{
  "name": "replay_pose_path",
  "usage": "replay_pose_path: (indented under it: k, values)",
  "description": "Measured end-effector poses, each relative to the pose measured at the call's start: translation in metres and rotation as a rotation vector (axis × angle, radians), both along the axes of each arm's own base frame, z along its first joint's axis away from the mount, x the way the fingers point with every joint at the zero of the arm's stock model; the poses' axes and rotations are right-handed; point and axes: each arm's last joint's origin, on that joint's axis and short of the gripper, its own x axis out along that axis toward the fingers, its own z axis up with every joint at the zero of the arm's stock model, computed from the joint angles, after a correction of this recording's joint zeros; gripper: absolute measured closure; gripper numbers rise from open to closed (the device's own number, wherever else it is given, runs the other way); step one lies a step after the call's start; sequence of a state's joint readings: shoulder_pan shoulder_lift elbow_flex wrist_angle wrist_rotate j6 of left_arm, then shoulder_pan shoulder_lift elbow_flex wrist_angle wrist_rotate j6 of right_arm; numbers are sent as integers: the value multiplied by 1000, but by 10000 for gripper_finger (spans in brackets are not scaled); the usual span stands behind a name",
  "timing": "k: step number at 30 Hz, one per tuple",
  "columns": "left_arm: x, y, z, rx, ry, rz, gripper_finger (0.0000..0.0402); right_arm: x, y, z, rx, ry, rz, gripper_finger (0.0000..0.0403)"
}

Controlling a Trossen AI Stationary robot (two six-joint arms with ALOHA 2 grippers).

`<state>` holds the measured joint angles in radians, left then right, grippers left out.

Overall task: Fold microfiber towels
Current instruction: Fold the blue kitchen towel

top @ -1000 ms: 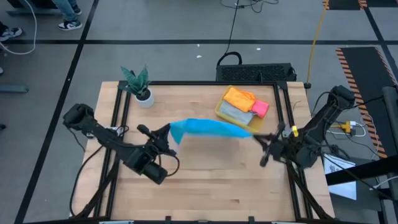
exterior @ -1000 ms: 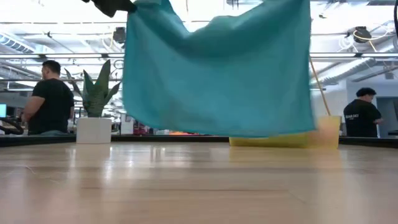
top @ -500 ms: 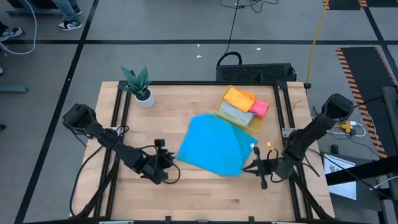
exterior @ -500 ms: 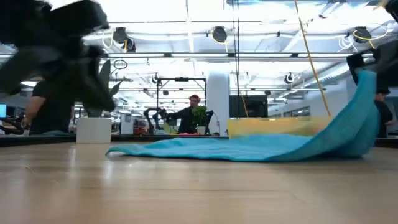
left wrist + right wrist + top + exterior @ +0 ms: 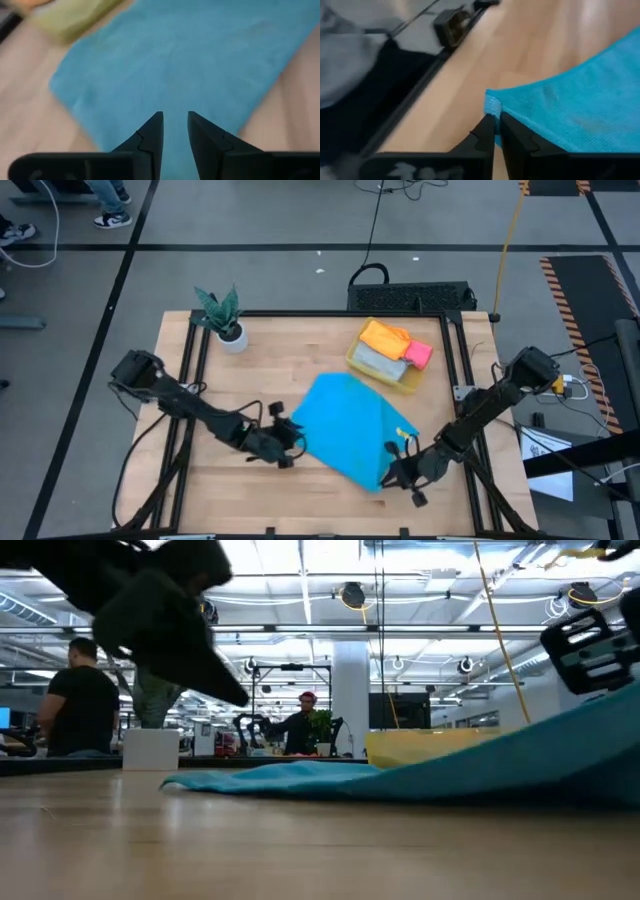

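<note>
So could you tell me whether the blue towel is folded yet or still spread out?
Spread out: the blue towel lies as one flat layer on the table, one corner pinched by the right gripper.

Wooden table (image 5: 250, 500), pale butcher-block planks with a dark metal frame along its edges, filling the centre of the high view. Lying on it: a bright blue towel (image 5: 350, 423) spread mostly flat at centre and lower right of centre, its lower-right corner raised off the wood; a translucent yellow bin (image 5: 360, 362) at upper right of centre, set at an angle, just beyond the blue towel's upper corner, holding orange, grey and pink cloths; a small potted plant (image 5: 224, 320) in a white pot at the upper left corner. In the low view the blue towel rests along the tabletop and rises toward the frame's right
</note>
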<state>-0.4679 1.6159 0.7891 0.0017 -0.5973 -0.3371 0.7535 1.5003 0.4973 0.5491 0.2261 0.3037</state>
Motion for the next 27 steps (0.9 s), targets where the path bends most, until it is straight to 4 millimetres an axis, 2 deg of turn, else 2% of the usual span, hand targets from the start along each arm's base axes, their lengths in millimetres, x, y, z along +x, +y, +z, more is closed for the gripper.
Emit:
replay_pose_path:
  k: [3,6,10,14,18,22,27]
  values:
    - [18,6,-17,-23,-6,-61,309,1,6,8,47,93,33,364]
    - [25,16,-41,-29,81,-53,309,-1,7,17,86,151,28,337]
    - [24,27,-60,-41,174,35,309,-9,0,21,80,225,-13,299]
    - [17,34,-64,28,267,77,309,-16,-9,25,63,278,-93,274]
    - [3,43,-58,208,378,89,309,-17,-22,17,-54,263,-305,275]
    - [-15,56,-43,362,489,132,309,-18,-38,-2,-90,311,-432,294]
    - [-16,65,-16,285,395,186,309,-16,-48,-22,-118,371,-500,332]
